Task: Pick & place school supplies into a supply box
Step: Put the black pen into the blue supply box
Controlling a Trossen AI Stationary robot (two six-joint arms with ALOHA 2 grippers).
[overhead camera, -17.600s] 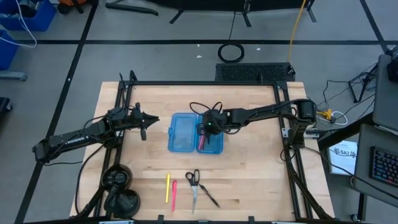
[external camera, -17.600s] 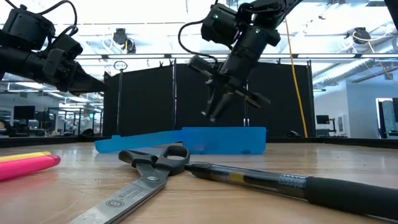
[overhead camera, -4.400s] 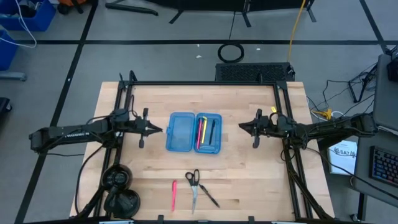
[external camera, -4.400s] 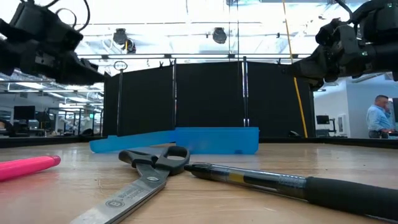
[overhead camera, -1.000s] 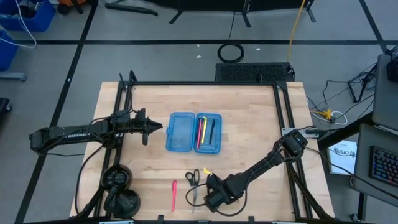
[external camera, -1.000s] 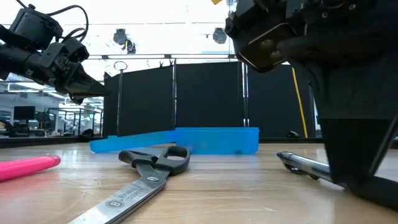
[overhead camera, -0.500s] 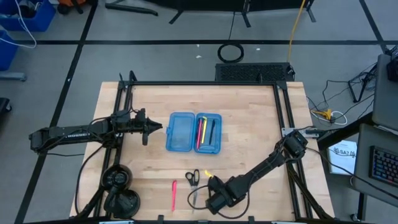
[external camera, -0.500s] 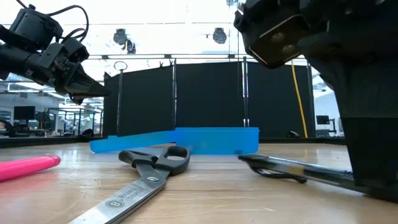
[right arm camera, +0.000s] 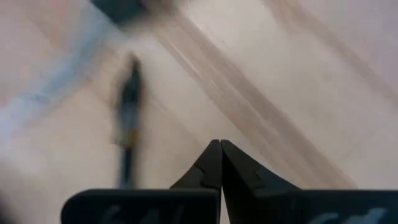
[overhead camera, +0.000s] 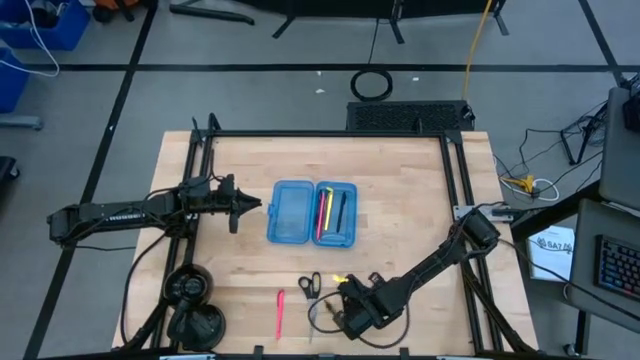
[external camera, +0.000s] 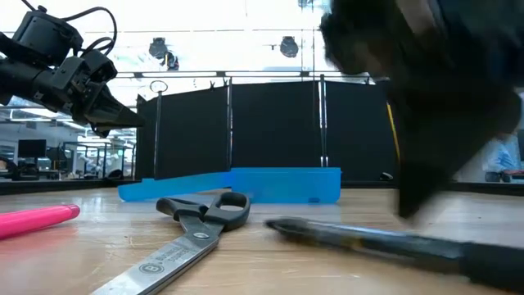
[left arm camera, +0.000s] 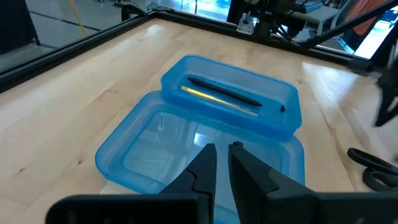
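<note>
Right tool [right arm camera: 220, 149] is clenched empty beside the black pen [right arm camera: 128, 109]; recommend reopening and centring over the barrel before regrasping.

We're looking at a robotics lab or open workshop floor: a wooden bench [overhead camera: 400, 230] is sitting inside a black metal frame [overhead camera: 330, 134] on grey flooring marked with dark tape lines. Cables [overhead camera: 372, 83] are trailing beyond the far edge, a keyboard [overhead camera: 618, 268] is showing at the right, and black partition panels [external camera: 270, 131] are standing under exposed ceiling ducts, with office desks glowing behind.
</note>
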